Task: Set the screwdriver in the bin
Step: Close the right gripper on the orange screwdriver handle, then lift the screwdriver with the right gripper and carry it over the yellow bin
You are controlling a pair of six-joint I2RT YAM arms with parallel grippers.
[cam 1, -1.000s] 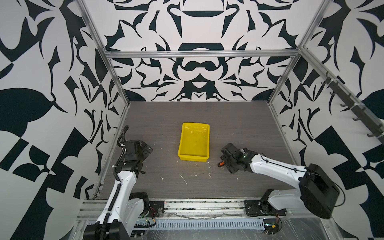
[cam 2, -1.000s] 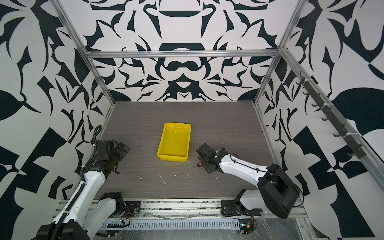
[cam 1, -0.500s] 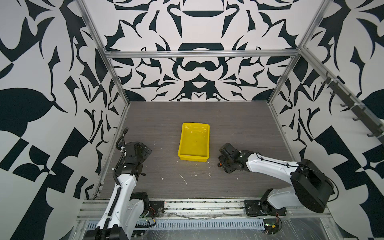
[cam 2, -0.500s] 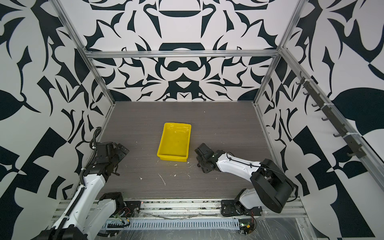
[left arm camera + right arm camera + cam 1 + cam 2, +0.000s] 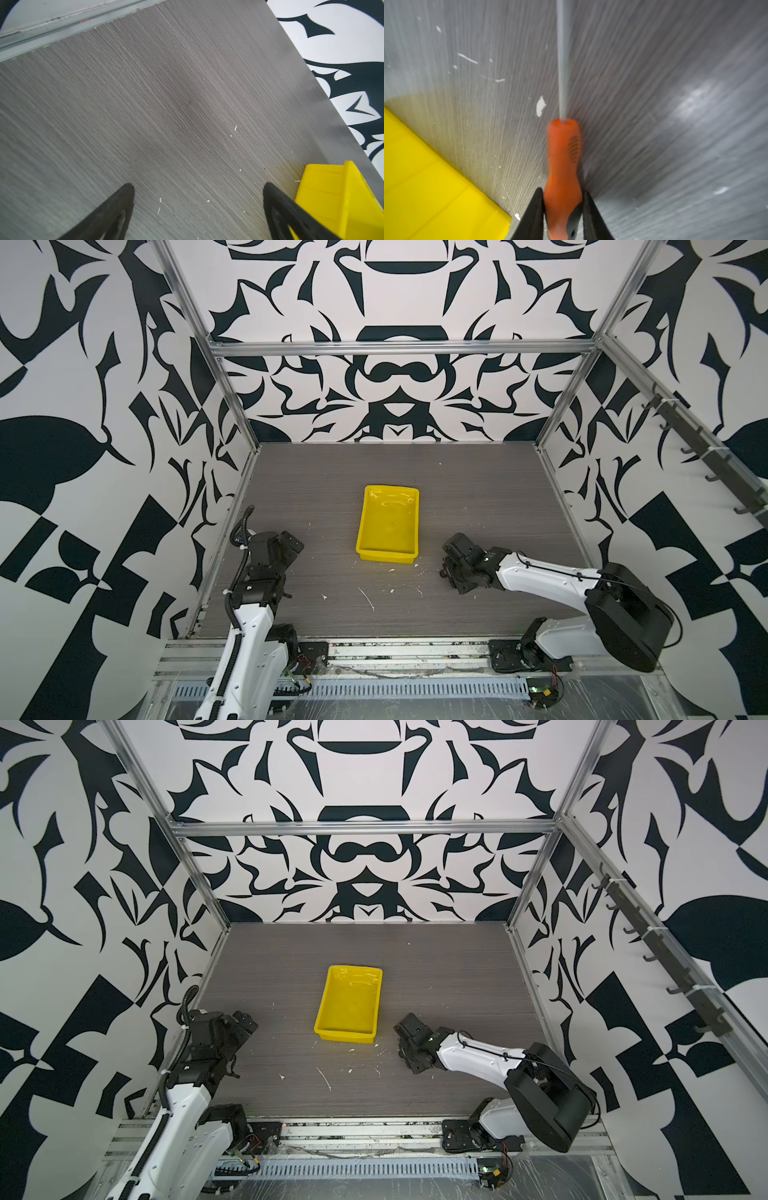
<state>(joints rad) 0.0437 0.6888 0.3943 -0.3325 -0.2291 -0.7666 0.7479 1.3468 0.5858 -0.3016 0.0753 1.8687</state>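
Right gripper (image 5: pixel 562 191) is clamped on the screwdriver (image 5: pixel 563 149): its two black fingers (image 5: pixel 536 207) press either side of the orange handle near the black butt, and the grey shaft runs out ahead over the table (image 5: pixel 457 489). In both top views this gripper (image 5: pixel 451 572) (image 5: pixel 402 1052) sits right of centre in the lower half of the frame. It is slightly lower in the picture than a second ago, and the arm's black elbow has shifted a little left. The yellow bin (image 5: pixel 386 558) (image 5: pixel 347 1038) lies mid-frame where it lay before, with nothing inside it. Its near right corner is close to the right gripper but apart from it. The left gripper (image 5: pixel 291 543) (image 5: pixel 199 187) stands at lower left, about where it was, its fingers spread wide over bare wood beside the bin's corner (image 5: pixel 332 197). So the screwdriver is held outside the bin (image 5: pixel 425 187), just beside its wall. A second ago its handle showed as an orange spot left of the right gripper; now the gripper's body covers nearly all of it from above. White flecks (image 5: pixel 368 597) dot the wood at lower centre, unchanged.
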